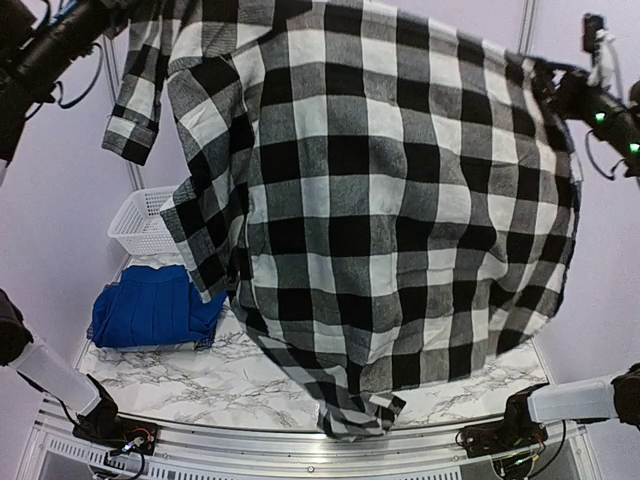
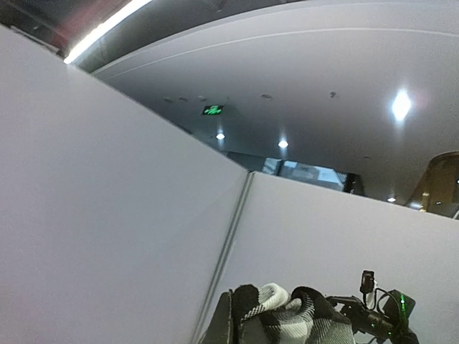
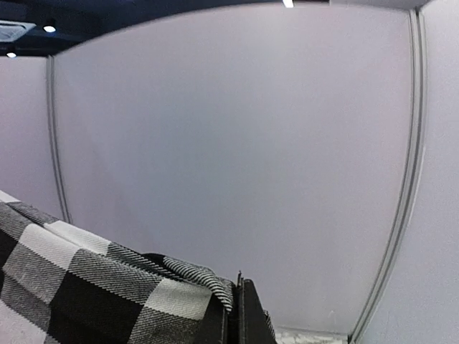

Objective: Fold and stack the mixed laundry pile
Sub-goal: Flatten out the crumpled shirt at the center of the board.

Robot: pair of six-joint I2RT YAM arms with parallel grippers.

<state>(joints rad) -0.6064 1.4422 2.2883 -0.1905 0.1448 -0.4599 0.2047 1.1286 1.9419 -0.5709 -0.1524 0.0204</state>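
The black-and-white buffalo-check flannel shirt [image 1: 400,220] hangs in the air above the white marble-patterned desk [image 1: 200,380], spread wide like a curtain. Its top corners are held high at either side. One cuffed sleeve [image 1: 135,115] dangles at the left, and the lower hem [image 1: 355,415] droops toward the desk's near edge; you cannot tell whether it touches.

The left jaws and the right jaws are each clamped on a bunched fold of the flannel at the end of the raised left arm [image 1: 50,50] and right arm [image 1: 600,105].

The royal-blue shirt [image 1: 150,310] lies in a compact heap on the desk's left side, just in front of the white plastic lattice basket [image 1: 145,220].

Judge the step in hand as spreading the flannel before laying it down. The next move calls for lowering both arms together and keeping the cloth taut. Set it flat on the bare marble, apart from the blue shirt.
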